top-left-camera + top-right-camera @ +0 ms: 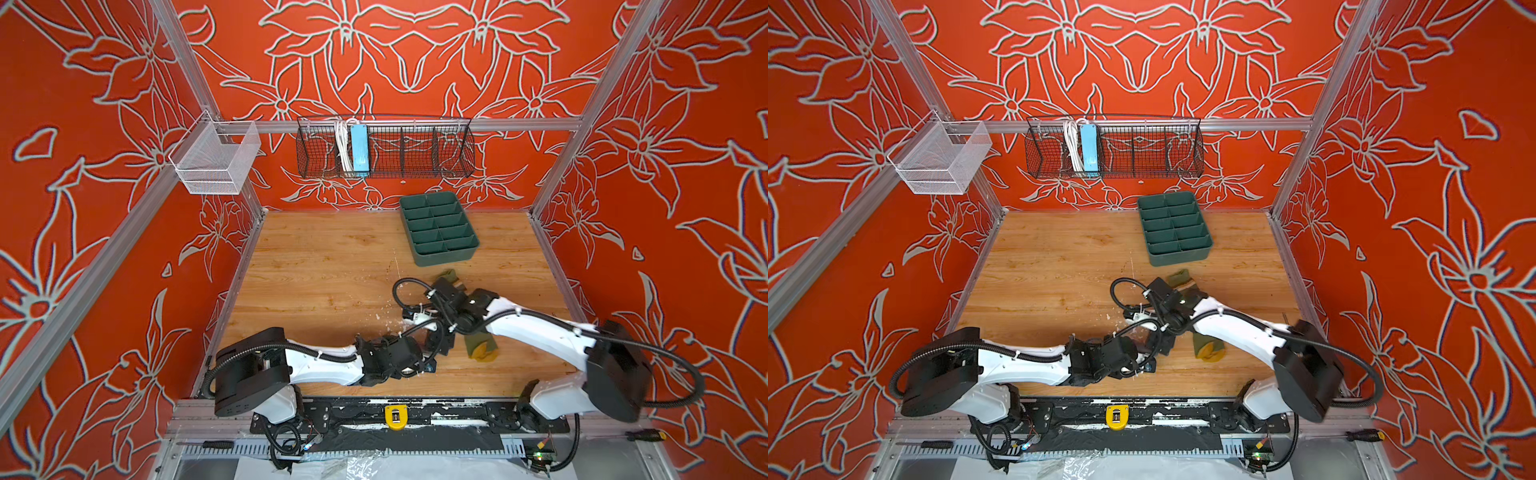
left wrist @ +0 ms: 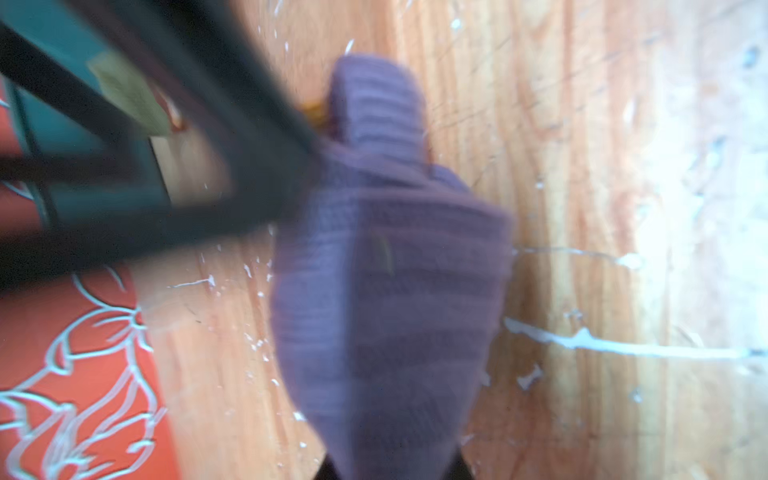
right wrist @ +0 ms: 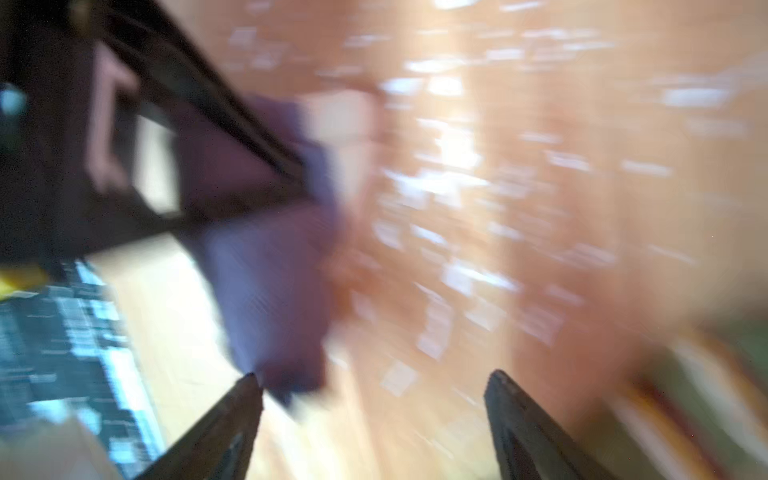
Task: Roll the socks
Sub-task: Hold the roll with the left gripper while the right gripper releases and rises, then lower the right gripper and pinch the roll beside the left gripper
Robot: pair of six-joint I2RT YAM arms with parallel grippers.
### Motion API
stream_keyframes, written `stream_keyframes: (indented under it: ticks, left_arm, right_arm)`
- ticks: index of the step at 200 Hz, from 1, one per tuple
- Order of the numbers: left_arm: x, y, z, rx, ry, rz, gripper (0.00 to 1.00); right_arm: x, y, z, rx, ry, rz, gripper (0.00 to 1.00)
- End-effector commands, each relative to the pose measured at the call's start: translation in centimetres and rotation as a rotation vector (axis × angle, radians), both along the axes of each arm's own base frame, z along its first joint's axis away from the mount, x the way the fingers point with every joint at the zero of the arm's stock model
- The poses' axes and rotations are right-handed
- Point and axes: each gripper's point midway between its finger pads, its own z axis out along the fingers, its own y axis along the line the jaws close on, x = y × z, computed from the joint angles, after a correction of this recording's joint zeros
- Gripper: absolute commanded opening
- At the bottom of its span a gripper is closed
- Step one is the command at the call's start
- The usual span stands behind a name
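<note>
Pressed together on the purple sock (image 2: 390,291), the left pincer (image 2: 392,471) is seen in the left wrist view with ribbed purple fabric running out from between its dark fingers (image 2: 328,471). Whether the fabric rests on the worktop (image 1: 324,270) cannot be told. The right pincer (image 3: 374,376) is spread wide, and nothing is held between its two fingers (image 3: 232,419); in the blurred right wrist view the purple sock (image 3: 270,299) is seen just beyond one fingertip.

In both top views the two arms are crossed right of the middle of the worktop, and the purple sock is hidden beneath them there. The olive sock (image 1: 482,347) is laid just right of that spot, running from far to near. Its mustard-patched end (image 1: 1208,351) is shown on the near side of the right arm, and its other end (image 1: 446,274) on the far side, near the green divided tray (image 1: 444,257). Its middle is covered by the right arm.

The tray is set at the far right of the worktop, well apart from both pincers. A black wire basket (image 1: 415,166) is hung on the far wall above it.
</note>
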Motion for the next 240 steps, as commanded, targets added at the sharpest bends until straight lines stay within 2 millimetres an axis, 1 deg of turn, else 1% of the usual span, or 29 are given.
stream_keyframes:
  ticks: [1, 9, 28, 42, 53, 66, 78, 85, 98, 112, 122, 128, 132, 140, 157, 169, 184, 192, 212, 236, 237, 240]
  left_arm:
    - [-2.1, 2.8, -3.5, 0.132, 0.158, 0.026, 0.0]
    - [-2.2, 2.7, -3.6, 0.131, 0.178, 0.034, 0.0]
    - [-2.5, 2.3, -3.7, 0.121, 0.25, 0.033, 0.0]
    - [-2.7, 1.8, -3.5, 0.107, 0.309, 0.031, 0.0]
    - [-2.9, 1.5, -3.3, 0.096, 0.376, 0.037, 0.0]
    - [-2.9, 1.3, -3.0, 0.086, 0.452, 0.055, 0.0]
    - [-2.7, 1.2, -3.0, 0.085, 0.502, 0.081, 0.0]
    - [-2.5, 1.4, -3.2, 0.101, 0.525, 0.1, 0.0]
    - [-2.2, 1.5, -3.5, 0.113, 0.575, 0.128, 0.0]
    - [-1.7, 1.5, -3.5, 0.115, 0.631, 0.178, 0.0]
    - [-1.4, 1.4, -3.3, 0.113, 0.683, 0.212, 0.0]
    - [-1.2, 1.4, -3.3, 0.112, 0.714, 0.239, 0.0]
    - [-1.1, 1.4, -3.3, 0.112, 0.738, 0.257, 0.0]
    - [-0.8, 1.3, -3.3, 0.113, 0.778, 0.298, 0.0]
    - [-0.6, 1.1, -3.5, 0.128, 0.889, 0.37, 0.0]
    - [-0.5, 1.1, -3.8, 0.147, 0.945, 0.401, 0.0]
    - [-0.5, 0.9, -4.2, 0.16, 0.992, 0.419, 0.0]
    - [-0.5, 0.8, -4.4, 0.166, 1.008, 0.425, 0.0]
    - [-0.4, 0.9, -4.8, 0.182, 1.031, 0.436, 0.0]
    - [-0.1, 1.2, -5.1, 0.19, 1.039, 0.456, 0.0]
    - [-0.1, 1.2, -5.1, 0.189, 1.038, 0.457, 0.0]
    - [0.0, 1.3, -5.1, 0.189, 1.039, 0.458, 0.0]
  right_arm:
    - [4.9, -3.3, 4.2, 0.011, -0.296, -0.184, 0.95]
    - [6.3, -4.8, 5.8, 0.033, -0.386, -0.264, 0.98]
    - [9.1, -8.7, 9.9, 0.09, -0.544, -0.464, 0.98]
    - [10.1, -11.6, 13.2, 0.119, -0.631, -0.6, 0.98]
    - [10.2, -13.1, 15.5, 0.152, -0.685, -0.666, 0.98]
    - [9.4, -13.7, 17.9, 0.208, -0.736, -0.675, 0.98]
    - [8.1, -12.8, 19.0, 0.271, -0.742, -0.599, 0.95]
    - [7.0, -12.0, 19.2, 0.304, -0.723, -0.529, 0.92]
    - [4.7, -10.2, 18.8, 0.338, -0.674, -0.37, 0.89]
    - [2.1, -9.2, 17.5, 0.341, -0.614, -0.236, 0.88]
    - [0.3, -8.7, 16.1, 0.323, -0.564, -0.146, 0.88]
    - [-0.7, -8.6, 14.8, 0.291, -0.53, -0.091, 0.88]
    - [-1.2, -8.6, 14.2, 0.269, -0.52, -0.06, 0.88]
    - [-2.1, -8.8, 12.3, 0.201, -0.497, -0.011, 0.87]
    - [-3.0, -9.7, 8.8, 0.014, -0.521, 0.099, 0.86]
    - [-3.3, -10.1, 6.8, -0.114, -0.571, 0.195, 0.86]
    - [-3.2, -10.0, 5.1, -0.235, -0.644, 0.3, 0.86]
    - [-3.1, -9.7, 4.8, -0.258, -0.663, 0.32, 0.85]
    - [-3.0, -7.5, 4.6, -0.227, -0.702, 0.357, 0.85]
    - [-3.6, -3.9, 3.4, -0.157, -0.686, 0.393, 0.85]
    - [-3.5, -3.7, 3.7, -0.145, -0.693, 0.389, 0.85]
    - [-3.6, -3.3, 3.3, -0.143, -0.678, 0.391, 0.84]
